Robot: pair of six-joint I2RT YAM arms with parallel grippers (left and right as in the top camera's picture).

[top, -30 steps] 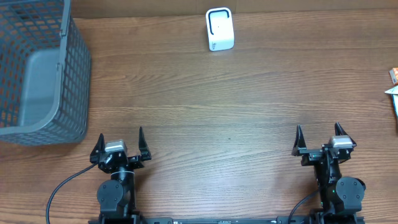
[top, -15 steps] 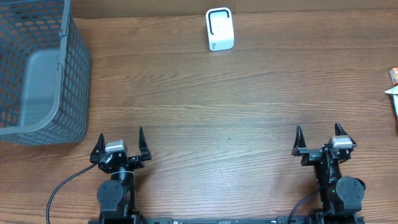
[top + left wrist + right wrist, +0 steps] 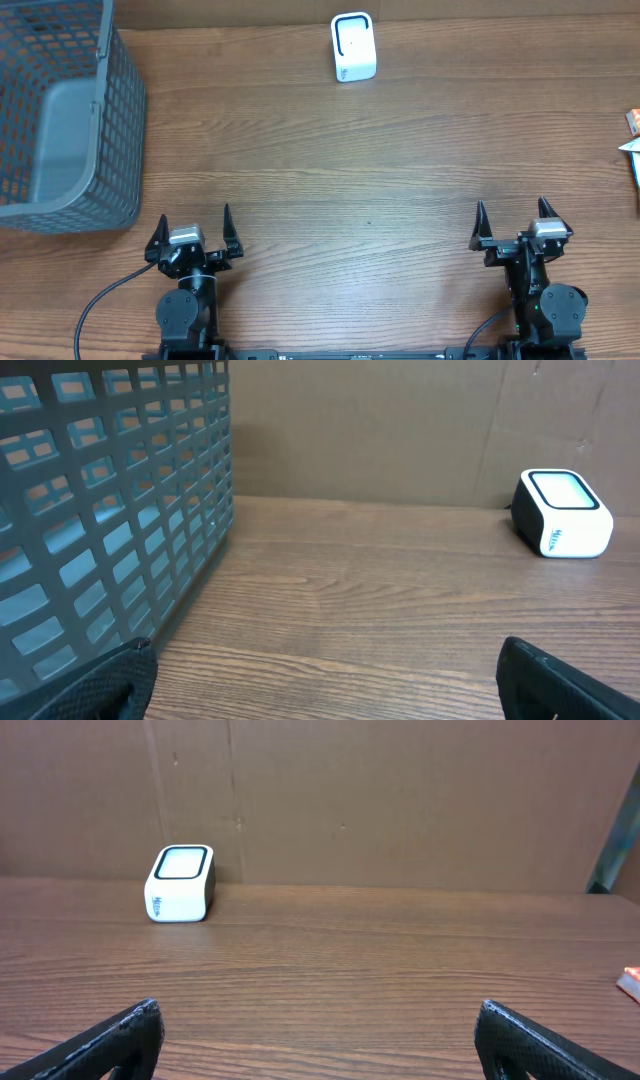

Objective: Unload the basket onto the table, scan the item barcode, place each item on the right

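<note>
The white barcode scanner (image 3: 353,47) with a dark-rimmed window stands at the far middle of the wooden table; it also shows in the left wrist view (image 3: 562,513) and the right wrist view (image 3: 181,882). An item (image 3: 634,122), orange-red and cut off by the frame, lies at the table's right edge; a sliver of it (image 3: 630,982) shows in the right wrist view. My left gripper (image 3: 194,214) (image 3: 322,660) and right gripper (image 3: 511,203) (image 3: 318,1010) stand open at the near edge, far from both, with only bare wood between their fingers.
A tall grey mesh basket (image 3: 125,110) fills the far left corner, its wall (image 3: 110,510) close on the left gripper's left. A second pale packet (image 3: 634,165) pokes in at the right edge. A brown cardboard wall (image 3: 400,800) backs the table.
</note>
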